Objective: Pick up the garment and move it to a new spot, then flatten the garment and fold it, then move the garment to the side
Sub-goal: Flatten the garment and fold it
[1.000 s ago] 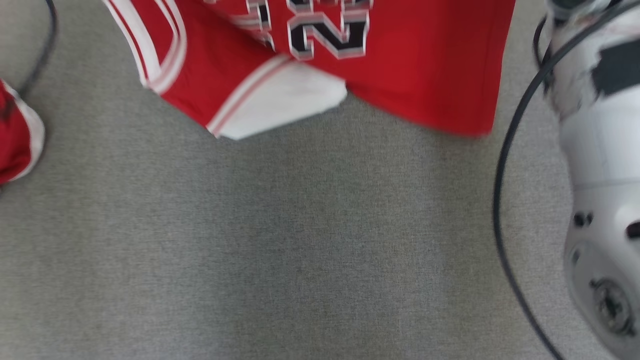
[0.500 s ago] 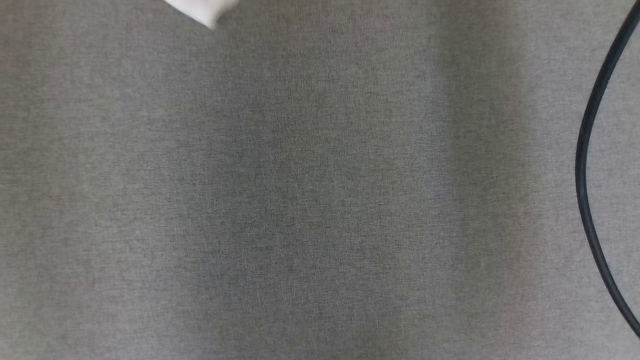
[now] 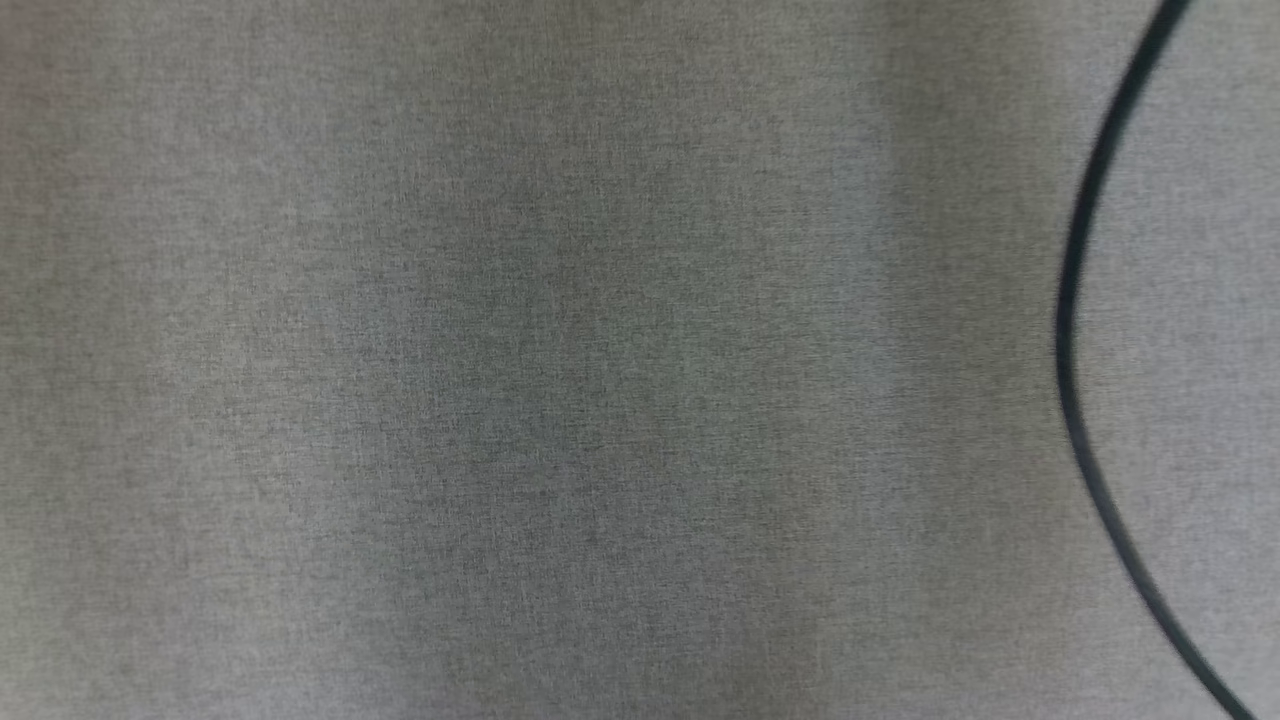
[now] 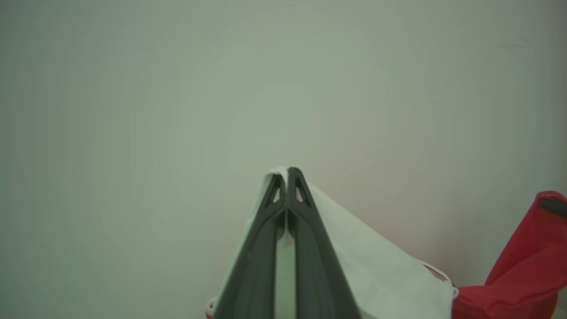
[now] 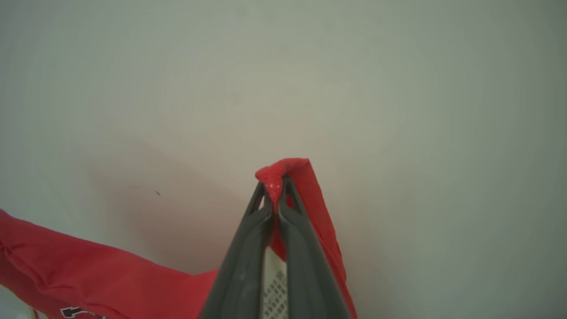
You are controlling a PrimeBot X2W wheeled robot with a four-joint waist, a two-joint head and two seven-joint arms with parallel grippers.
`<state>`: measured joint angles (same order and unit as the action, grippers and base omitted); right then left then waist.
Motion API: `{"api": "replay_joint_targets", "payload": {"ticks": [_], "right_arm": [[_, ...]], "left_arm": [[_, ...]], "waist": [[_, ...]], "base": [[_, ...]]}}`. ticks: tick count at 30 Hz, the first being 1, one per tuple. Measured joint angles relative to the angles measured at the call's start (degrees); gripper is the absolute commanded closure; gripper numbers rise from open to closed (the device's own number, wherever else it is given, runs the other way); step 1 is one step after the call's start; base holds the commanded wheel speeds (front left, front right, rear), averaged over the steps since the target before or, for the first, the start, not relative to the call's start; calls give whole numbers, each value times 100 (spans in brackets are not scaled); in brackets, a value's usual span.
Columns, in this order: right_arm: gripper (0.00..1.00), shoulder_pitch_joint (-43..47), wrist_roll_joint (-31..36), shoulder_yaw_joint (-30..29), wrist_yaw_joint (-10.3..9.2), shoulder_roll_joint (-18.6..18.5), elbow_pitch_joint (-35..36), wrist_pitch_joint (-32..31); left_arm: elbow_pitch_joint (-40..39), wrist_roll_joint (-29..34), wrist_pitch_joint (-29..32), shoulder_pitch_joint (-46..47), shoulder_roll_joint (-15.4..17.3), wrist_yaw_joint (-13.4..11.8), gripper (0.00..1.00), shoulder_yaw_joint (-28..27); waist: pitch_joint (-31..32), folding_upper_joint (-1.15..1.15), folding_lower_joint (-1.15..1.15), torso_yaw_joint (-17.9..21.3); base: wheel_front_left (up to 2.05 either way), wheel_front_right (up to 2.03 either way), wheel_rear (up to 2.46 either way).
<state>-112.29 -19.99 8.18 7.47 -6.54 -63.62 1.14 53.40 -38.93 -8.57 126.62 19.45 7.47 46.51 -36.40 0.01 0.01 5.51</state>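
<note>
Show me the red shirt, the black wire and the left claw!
shirt (image 5: 66, 270): right wrist view, red cloth hanging at the lower left.
wire (image 3: 1066, 320): head view, middle of its curve.
left claw (image 4: 287, 173): left wrist view, between its shut fingertips, pinching white cloth.

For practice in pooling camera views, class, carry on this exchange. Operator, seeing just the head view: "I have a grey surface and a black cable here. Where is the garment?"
Observer: The left wrist view shows the left pincer shut on a white part of the garment.
Operator: And the right arm?
Observer: The right pincer is shut on a bunched red fold of it.
Operator: Any markings on the cloth?
Observer: Dark lettering shows on the red cloth at the right wrist view's lower left.
</note>
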Motion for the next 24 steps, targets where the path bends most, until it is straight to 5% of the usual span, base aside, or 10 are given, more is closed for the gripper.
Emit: {"api": "replay_joint_targets", "payload": {"ticks": [8, 14, 18, 24], "right_arm": [[100, 948, -610, 690, 0, -63, 141, 142], [100, 2446, -1511, 1391, 0, -383, 951, 240], [100, 3448, -1967, 1770, 0, -633, 1575, 231], [100, 4835, -2459, 2086, 0, -969, 2580, 245]], "left_arm": [[-182, -397, -402, -856, 232, 1, 100, 419], [-846, -1025, -588, -2381, 511, -3, 100, 198], [-1673, -1345, -613, -3426, 678, -304, 100, -48], [-3451, -1668, -619, -5241, 1259, -1172, 100, -413]], "waist": [[324, -1, -1, 12], [836, -1, -2, -19], [1161, -2, -2, -41], [1614, -2, -2, -53]], "base": [[0, 0, 0], [0, 0, 0], [0, 0, 0], [0, 0, 0]]}}
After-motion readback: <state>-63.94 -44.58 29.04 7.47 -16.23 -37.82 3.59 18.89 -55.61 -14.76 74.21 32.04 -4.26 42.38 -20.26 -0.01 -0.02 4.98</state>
